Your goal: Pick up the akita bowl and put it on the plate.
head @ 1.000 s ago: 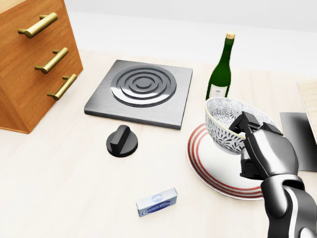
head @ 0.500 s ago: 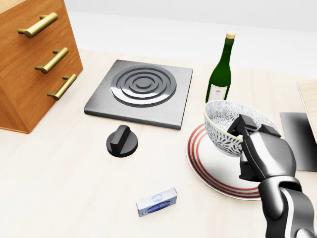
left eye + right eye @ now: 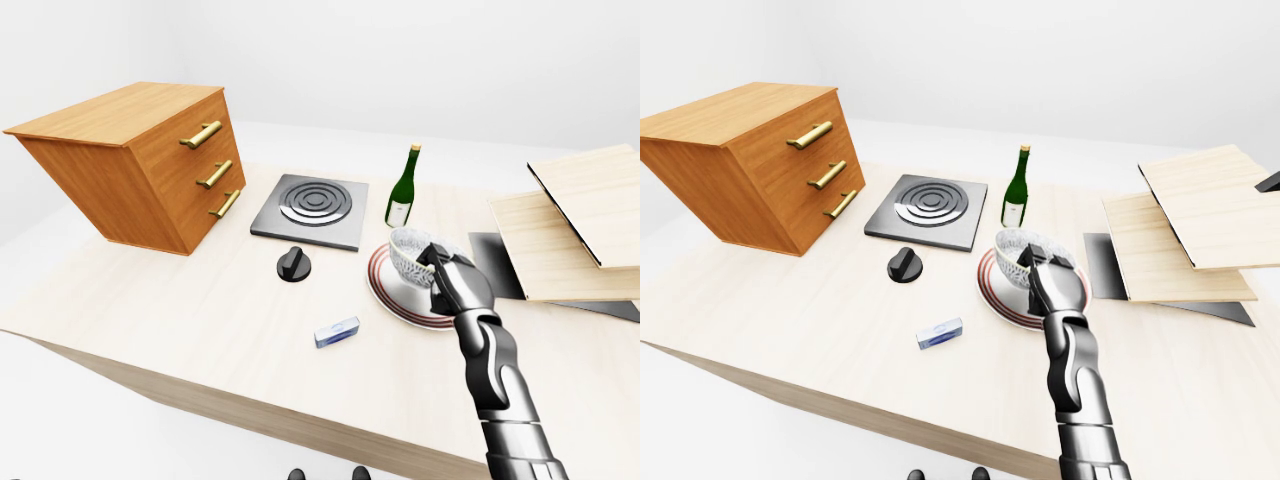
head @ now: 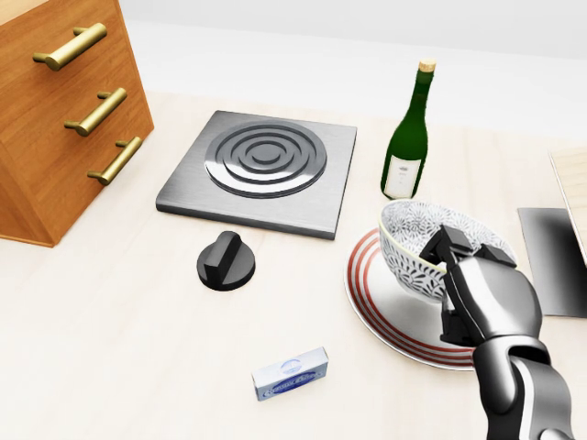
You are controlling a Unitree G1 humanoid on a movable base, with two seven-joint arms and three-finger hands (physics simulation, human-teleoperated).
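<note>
Now the raised right hand point(image 4: 484, 301) clamps its fingers point(image 4: 438, 246) on the akita bowl point(image 4: 410, 246) rim above the plate point(image 4: 374, 304).

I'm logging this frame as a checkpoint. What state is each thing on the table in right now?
akita bowl: upright, over the plate, rim pinched by the right hand.
plate: flat on the table, under the bowl.
right hand: fingers closed on the bowl's rim.
wine bottle: upright, capped.
drawer cabinet: all three drawers shut.
black knob: loose on the table.
small box: lying flat.
</note>
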